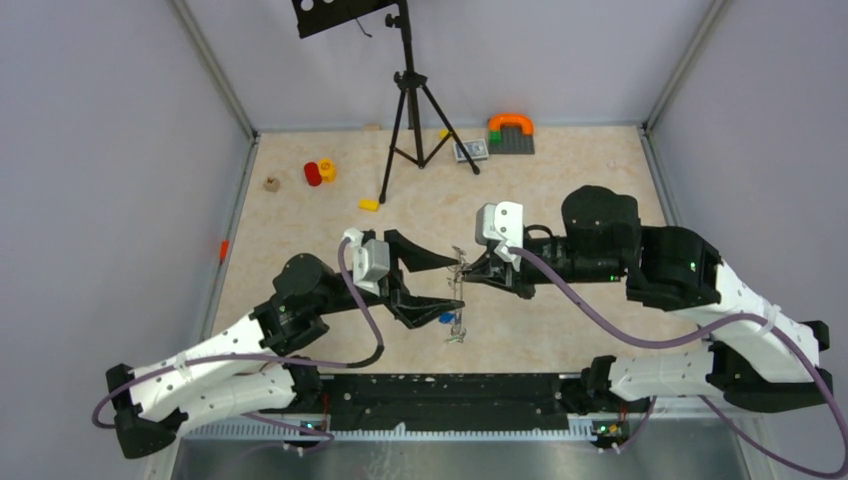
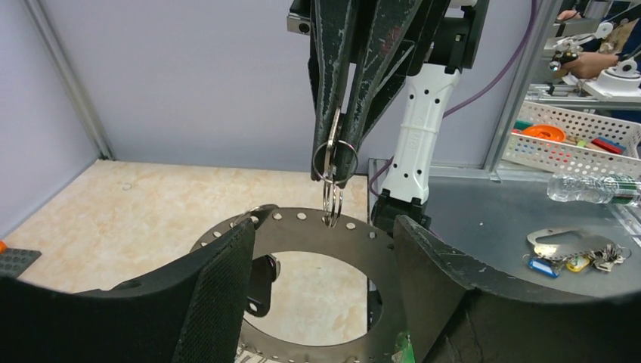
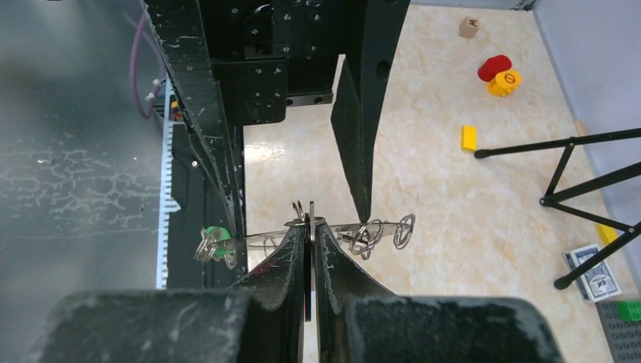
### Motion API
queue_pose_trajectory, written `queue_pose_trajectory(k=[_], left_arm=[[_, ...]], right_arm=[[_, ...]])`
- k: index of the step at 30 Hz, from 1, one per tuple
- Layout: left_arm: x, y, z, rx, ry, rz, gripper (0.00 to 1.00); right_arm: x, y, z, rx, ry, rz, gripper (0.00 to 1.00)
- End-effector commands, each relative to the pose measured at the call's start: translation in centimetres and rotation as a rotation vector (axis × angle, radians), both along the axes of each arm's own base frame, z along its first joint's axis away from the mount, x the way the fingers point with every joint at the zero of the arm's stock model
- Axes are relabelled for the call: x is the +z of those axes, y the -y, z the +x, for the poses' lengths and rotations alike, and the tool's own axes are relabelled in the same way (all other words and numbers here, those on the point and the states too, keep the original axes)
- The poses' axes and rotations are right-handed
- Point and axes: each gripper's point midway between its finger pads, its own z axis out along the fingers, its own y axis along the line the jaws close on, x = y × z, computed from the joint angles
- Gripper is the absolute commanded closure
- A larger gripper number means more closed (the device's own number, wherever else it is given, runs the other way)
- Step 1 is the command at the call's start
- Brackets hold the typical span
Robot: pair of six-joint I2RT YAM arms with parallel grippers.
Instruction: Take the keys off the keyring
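Note:
The keyring (image 2: 302, 227), a wide flat grey ring with small holes round its rim, hangs above the table from small split rings (image 2: 331, 200). My right gripper (image 3: 310, 227) comes in from the right, tilted a little down, and is shut on a thin flat key threaded on those split rings. A black-headed key (image 2: 261, 283), a green-tagged key (image 3: 215, 240) and a blue-tagged key (image 1: 447, 319) dangle from the ring. My left gripper (image 2: 323, 223) is open, one finger at each side of the ring. Whether its pads (image 2: 219, 295) touch the ring is hidden.
A black tripod (image 1: 410, 110) stands at the back. Around it lie a red and yellow piece (image 1: 320, 172), a yellow block (image 1: 369, 205), a card deck (image 1: 471, 150) and an orange arch on a grey plate (image 1: 511, 130). Another bunch of keys (image 2: 574, 253) lies on the dark bench outside.

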Motion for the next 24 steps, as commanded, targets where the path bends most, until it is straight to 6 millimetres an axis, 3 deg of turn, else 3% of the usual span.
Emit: queue_pose_trajectory(k=[1,7,16,19,24], left_arm=[[3.00,-0.34,-0.19,0.005,0.062,-0.061,0.32],[3.50,-0.48,-0.37,0.000,0.074,-0.070,0.36],[3.19,-0.36,-0.46,-0.009,0.069,-0.055,0.58],[3.27,-0.31,-0.53,-0.014,0.073,-0.051,0.69],[2.87,-0.17,-0.55,-0.020,0.079,-0.025,0.98]], right_arm=[[1.37,-0.38,-0.89,0.045,-0.002,0.046,1.00],[1.18,-0.42,-0.90,0.047,-0.003,0.041,1.00],[1.15,-0.61,-1.03,0.058,-0.008,0.040,1.00],[1.03,-0.74,-1.07,0.061,-0.012,0.036,1.00],[0.95,-0.62,-1.05,0.057,-0.011,0.034,1.00]])
